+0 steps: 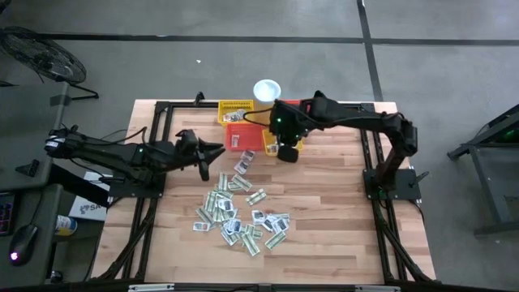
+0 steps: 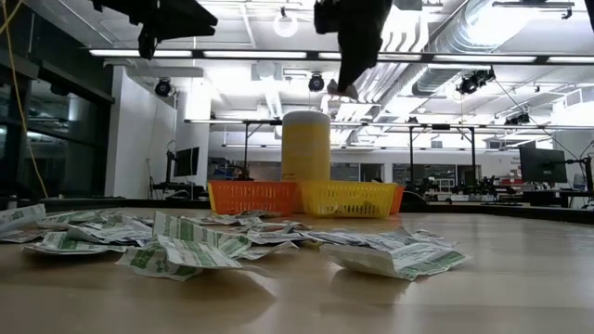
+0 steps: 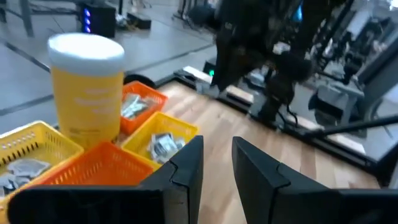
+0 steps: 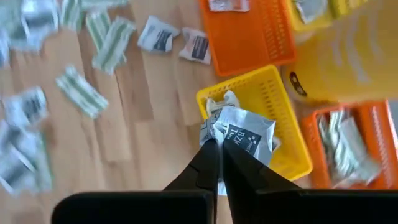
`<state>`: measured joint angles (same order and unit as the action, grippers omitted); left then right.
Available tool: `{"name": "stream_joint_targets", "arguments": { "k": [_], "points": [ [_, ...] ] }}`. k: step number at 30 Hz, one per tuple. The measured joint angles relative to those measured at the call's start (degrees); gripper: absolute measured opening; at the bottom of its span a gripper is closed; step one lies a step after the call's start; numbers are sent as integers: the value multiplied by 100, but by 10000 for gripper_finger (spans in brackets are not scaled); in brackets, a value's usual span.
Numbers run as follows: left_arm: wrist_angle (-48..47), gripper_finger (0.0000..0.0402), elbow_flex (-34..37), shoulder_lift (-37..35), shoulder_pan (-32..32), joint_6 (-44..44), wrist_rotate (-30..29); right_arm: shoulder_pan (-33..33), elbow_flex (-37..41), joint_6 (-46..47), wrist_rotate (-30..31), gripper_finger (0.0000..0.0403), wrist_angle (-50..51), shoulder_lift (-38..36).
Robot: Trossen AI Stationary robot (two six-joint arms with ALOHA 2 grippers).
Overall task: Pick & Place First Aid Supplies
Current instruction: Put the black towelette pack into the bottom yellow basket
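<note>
Nearest the front edge of the wooden desk [image 1: 324, 235], the first aid supplies [image 1: 239, 212] lie scattered in a loose heap across the middle of the top, white, grey and pale green sachets overlapping one another; from table height the closest ones [image 2: 167, 249] sit crumpled and slightly lifted at the corners.

Behind the heap, on the left side, the left gripper [image 1: 212, 160] hangs above the wood with its fingers [image 3: 186, 163] a little apart and nothing between them, pointing toward the baskets.

Further back, the right gripper [image 4: 219, 152] hovers over a yellow basket [image 4: 273, 124], its fingers pressed together on the corner of a grey sachet [image 4: 244, 138] with dark print, which dangles well above the basket. From above, this gripper [image 1: 287, 151] sits near the back edge, right of the middle.

Along that back edge the baskets cluster together: a red-orange basket [image 1: 242, 136] holding a sachet, a yellow basket at the rear [image 1: 235, 109] just behind it, and another orange basket [image 4: 354, 146] with several packets inside. A large white-lidded yellow tub stands at the very back edge, touching the baskets.
</note>
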<state>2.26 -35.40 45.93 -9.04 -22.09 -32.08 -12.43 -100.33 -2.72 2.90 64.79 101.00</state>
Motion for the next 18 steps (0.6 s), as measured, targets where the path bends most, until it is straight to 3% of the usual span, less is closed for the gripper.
{"name": "stream_joint_targets", "arguments": {
  "k": [8, 18],
  "points": [
    [137, 85, 0, 2, 587, -202, 380, -358, 0, -1614, -314, 10, 12, 325],
    [72, 85, 0, 0, 1109, -403, 1706, -784, -2, -2671, -246, 17, -3, 987]
  ]
}}
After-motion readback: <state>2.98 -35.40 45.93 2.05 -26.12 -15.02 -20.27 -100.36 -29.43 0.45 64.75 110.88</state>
